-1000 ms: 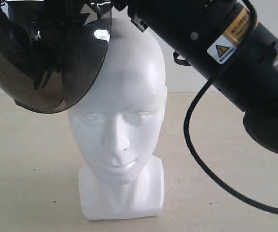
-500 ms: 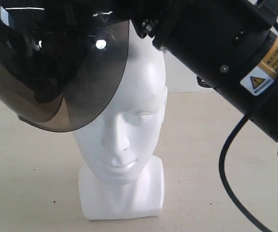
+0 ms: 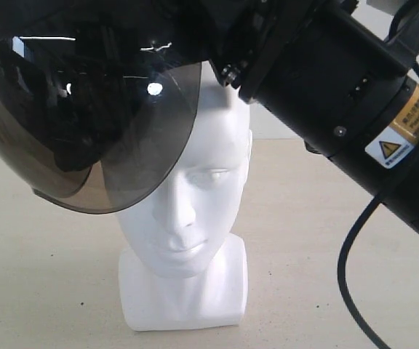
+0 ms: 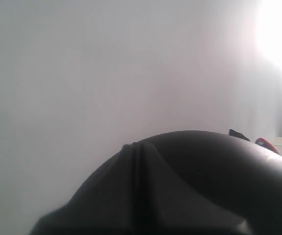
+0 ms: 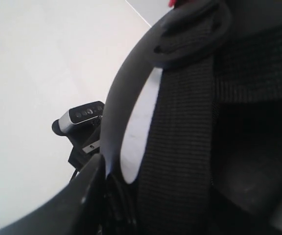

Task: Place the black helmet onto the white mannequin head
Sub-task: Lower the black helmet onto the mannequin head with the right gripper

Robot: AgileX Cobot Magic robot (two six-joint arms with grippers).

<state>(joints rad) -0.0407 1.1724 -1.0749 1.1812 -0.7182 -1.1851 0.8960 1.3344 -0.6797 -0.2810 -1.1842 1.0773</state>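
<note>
The black helmet (image 3: pixel 115 22) hangs tilted at the upper left, above and in front of the white mannequin head (image 3: pixel 202 182). Its smoky visor (image 3: pixel 100 138) covers the forehead and one eye. The head stands upright on its squarish base (image 3: pixel 184 298) on the table. My right arm (image 3: pixel 326 94) reaches in from the upper right to the helmet's rim. In the right wrist view, my right gripper (image 5: pixel 106 196) is at the helmet's rim (image 5: pixel 126 88), with one finger (image 5: pixel 80 196) outside the shell next to the chin strap (image 5: pixel 180 147). The left wrist view shows mostly pale wall, with the helmet's dome (image 4: pixel 190 186) across the lower part.
The beige table (image 3: pixel 42 254) lies around the head's base, with a pale wall behind. My right arm's black cable (image 3: pixel 348 276) loops down at the right. A small camera on a stand (image 5: pixel 82 115) shows past the helmet rim in the right wrist view.
The helmet and my right arm have moved right and lower. The visor now covers more of the mannequin's forehead and face.
</note>
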